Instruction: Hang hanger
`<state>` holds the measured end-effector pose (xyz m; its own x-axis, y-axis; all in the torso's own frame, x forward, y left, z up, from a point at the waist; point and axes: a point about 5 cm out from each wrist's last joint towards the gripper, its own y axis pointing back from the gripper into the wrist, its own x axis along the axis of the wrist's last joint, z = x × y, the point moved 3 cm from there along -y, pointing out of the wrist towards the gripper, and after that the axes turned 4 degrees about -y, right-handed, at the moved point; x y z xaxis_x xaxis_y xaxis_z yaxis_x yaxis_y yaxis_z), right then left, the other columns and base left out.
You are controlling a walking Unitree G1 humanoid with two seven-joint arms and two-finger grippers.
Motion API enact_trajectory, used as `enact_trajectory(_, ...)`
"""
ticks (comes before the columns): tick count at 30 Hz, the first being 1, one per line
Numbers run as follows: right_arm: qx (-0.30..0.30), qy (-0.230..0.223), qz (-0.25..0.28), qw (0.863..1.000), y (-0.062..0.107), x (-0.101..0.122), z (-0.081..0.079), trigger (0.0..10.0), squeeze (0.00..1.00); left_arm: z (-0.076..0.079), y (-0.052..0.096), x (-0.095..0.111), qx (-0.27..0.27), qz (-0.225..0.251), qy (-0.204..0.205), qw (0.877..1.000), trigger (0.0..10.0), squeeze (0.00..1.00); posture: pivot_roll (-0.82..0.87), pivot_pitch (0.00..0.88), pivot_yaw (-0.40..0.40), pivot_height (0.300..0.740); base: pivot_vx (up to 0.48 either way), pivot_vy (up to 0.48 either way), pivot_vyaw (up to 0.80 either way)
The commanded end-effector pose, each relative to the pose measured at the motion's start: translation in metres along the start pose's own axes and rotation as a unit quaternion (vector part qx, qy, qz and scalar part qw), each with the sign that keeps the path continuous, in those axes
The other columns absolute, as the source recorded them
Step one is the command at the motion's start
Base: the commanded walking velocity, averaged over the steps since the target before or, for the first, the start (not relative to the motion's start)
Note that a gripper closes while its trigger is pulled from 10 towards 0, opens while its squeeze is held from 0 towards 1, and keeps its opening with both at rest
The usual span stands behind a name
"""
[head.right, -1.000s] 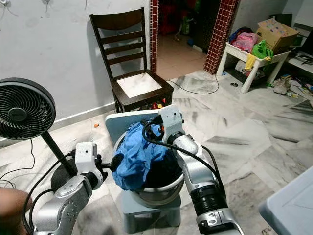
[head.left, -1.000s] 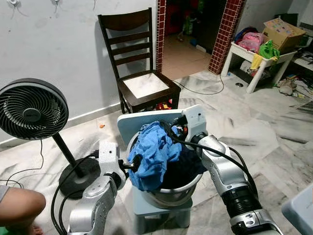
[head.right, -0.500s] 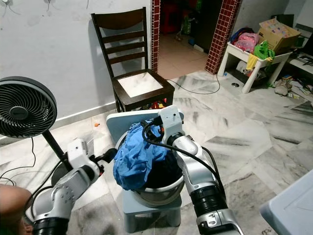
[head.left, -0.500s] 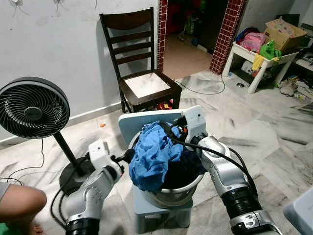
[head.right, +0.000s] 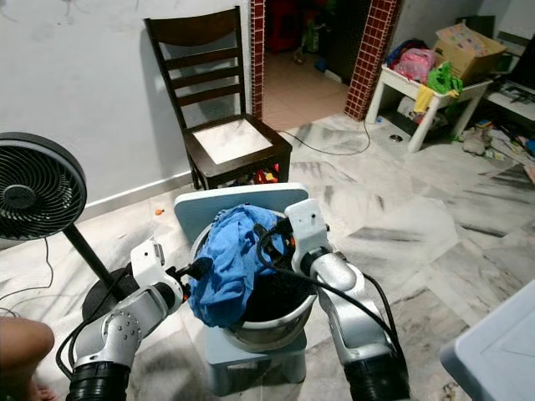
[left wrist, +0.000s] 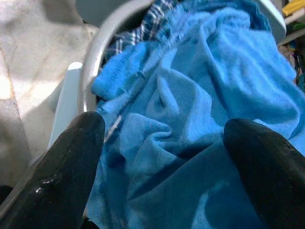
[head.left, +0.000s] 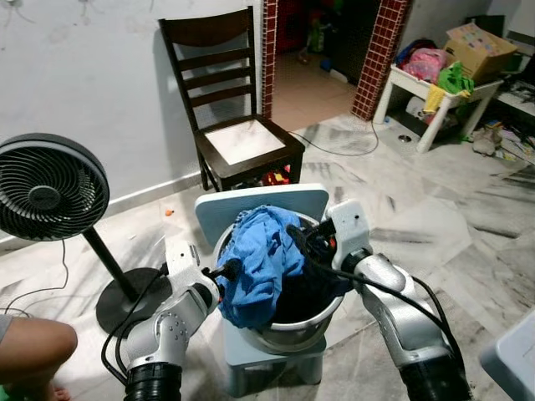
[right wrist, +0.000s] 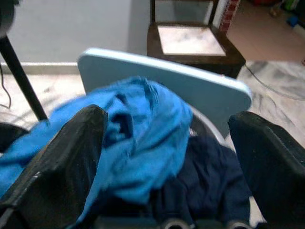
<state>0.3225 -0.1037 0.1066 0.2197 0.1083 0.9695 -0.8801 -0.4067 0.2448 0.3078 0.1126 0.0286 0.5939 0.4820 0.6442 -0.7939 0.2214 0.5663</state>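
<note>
End effectors spread wide, left against blue cloth

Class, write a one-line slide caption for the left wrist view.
Left gripper, fingers open, faces a blue cloth heaped in a metal basin.

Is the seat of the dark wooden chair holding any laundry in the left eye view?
No: the chair's pale seat is bare, and the blue cloth lies in the metal basin.

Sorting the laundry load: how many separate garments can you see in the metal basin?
3, possibly more hidden: a blue garment draped over the left rim of the basin, a dark navy garment lying beside it, deeper inside, and a dark blue-and-white checked garment at the rim.
</note>
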Motion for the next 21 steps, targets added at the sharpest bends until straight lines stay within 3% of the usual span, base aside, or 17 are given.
enact_trajectory(1,0.005,0.002,-0.001,1.0,0.005,0.003,-0.003,10.0,0.0,0.022,-0.001,-0.042,-0.022,-0.044,0.051,0.997,10.0,0.0,0.0,0.172,-0.007,0.74,0.0,0.0,0.0)
enact_trajectory(12,0.003,0.005,-0.027,1.0,0.02,-0.002,-0.002,10.0,0.0,0.014,-0.008,-0.057,-0.004,-0.06,0.088,0.994,10.0,0.0,-0.03,0.218,-0.02,0.74,0.0,0.0,0.0)
enact_trajectory(13,0.003,0.005,-0.028,1.0,0.021,-0.002,-0.002,10.0,0.0,0.013,-0.008,-0.059,-0.002,-0.061,0.09,0.994,4.6,0.0,-0.03,0.219,-0.021,0.74,0.0,0.0,0.0)
enact_trajectory(14,0.003,0.005,-0.028,1.0,0.021,-0.002,-0.002,10.0,0.0,0.012,-0.008,-0.059,-0.001,-0.061,0.091,0.994,4.6,0.0,-0.03,0.219,-0.021,0.74,0.0,0.0,0.0)
enact_trajectory(15,0.003,0.005,-0.029,1.0,0.022,-0.002,-0.003,10.0,0.0,0.011,-0.008,-0.06,0.002,-0.062,0.092,0.994,0.0,0.0,-0.03,0.22,-0.021,0.74,0.0,0.0,0.0)
enact_trajectory(21,0.002,0.005,-0.032,0.999,0.021,-0.001,-0.003,10.0,0.0,0.008,-0.009,-0.06,0.006,-0.06,0.095,0.994,0.0,0.0,-0.03,0.221,-0.02,0.74,0.0,0.0,0.0)
